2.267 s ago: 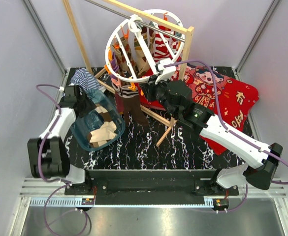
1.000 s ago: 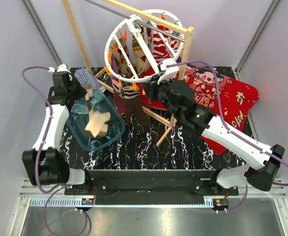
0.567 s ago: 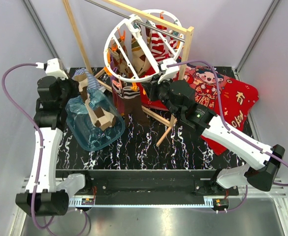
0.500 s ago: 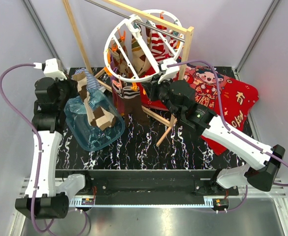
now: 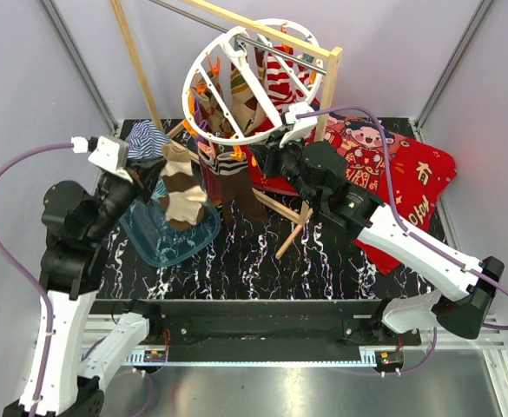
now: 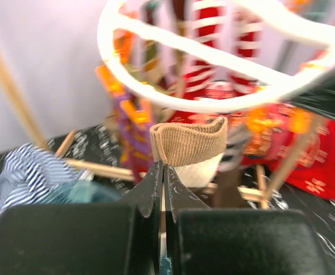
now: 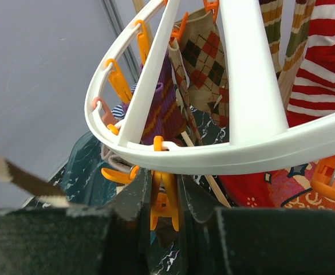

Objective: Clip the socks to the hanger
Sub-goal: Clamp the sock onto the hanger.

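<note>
left gripper (image 6: 162, 167) clamped on sock (image 6: 188, 144) cuff edge (thin bite), may slip. right gripper (image 7: 163, 182) squeezing orange clip (image 7: 164, 207); hanger (image 7: 253, 114) swing could misalign handoff.

The left gripper (image 6: 162, 169) rises from 6 o'clock, its dark fingers (image 6: 150, 192) pressed together on the cuff edge of a sock (image 6: 187, 140), whose tan ribbed cuff stands upright at mid-frame over a cream part. Beyond it, the white hanger (image 6: 213, 54) sweeps blurred from 11 o'clock round to 3 o'clock. Orange clips (image 6: 111, 80) dangle from its rim at 10 o'clock, a purple striped sock (image 6: 130, 132) below them. Red-and-white striped socks (image 6: 213, 28) hang at 12 o'clock. A blue-and-white striped cloth (image 6: 27, 172) lies at 8 o'clock, beside what may be a clear tub. A red blanket (image 6: 322, 166) spreads at 4 o'clock. A wooden pole (image 6: 7, 86) slants at 9 o'clock.
</note>
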### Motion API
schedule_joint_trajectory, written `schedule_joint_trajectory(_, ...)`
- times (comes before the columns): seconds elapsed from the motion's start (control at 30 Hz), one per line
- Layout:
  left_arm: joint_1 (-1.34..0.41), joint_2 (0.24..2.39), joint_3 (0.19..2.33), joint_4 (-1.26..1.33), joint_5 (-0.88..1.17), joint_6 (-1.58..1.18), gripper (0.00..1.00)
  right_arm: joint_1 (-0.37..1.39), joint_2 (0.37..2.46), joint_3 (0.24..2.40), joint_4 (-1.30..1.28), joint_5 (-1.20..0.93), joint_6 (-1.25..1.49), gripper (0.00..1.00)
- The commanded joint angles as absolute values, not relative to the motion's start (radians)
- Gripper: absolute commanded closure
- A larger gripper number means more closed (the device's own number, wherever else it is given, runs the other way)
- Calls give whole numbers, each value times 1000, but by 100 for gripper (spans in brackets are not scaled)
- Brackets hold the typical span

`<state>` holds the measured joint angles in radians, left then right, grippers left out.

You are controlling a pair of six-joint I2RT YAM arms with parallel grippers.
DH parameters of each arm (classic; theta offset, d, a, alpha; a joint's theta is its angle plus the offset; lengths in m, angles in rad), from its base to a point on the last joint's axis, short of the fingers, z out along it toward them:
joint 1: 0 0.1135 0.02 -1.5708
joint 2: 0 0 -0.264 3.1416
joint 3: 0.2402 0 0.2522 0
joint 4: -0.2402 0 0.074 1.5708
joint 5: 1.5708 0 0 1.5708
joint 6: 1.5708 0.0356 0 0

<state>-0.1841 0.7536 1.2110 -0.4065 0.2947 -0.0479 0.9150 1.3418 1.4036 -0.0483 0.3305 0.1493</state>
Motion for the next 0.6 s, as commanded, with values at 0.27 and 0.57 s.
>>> schedule_joint_trajectory(0.27, -472, 787, 1169, -341, 516, 51, 100, 904, 1308, 1397, -9, 270, 146, 98)
schedule_joint_trajectory(0.57, -649, 880, 1063, -121, 439, 16, 100, 896, 1279, 1381, 29, 216, 163, 98)
